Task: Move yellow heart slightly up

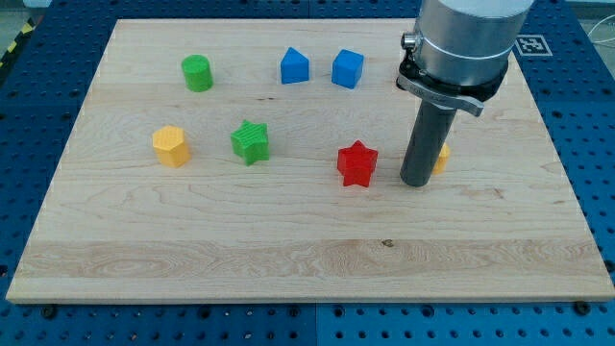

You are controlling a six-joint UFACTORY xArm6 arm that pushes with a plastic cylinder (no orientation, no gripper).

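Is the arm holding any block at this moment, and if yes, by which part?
Nothing is held. My tip rests on the board, in front of the yellow heart, which the rod mostly hides; contact cannot be told.

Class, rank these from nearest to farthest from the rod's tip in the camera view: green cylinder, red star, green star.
Measured from my tip:
1. Red star, just to the view's left.
2. Green star, further left, mid-board.
3. Green cylinder, far upper left.

- A wooden board [288, 250] lies on a blue pegboard table [596, 173].
- Green cylinder [197, 73], blue house block [295, 65] and blue cube [348, 68] sit along the top.
- Yellow hexagon [171, 146], green star [251, 142] and red star [356, 163] sit mid-board.
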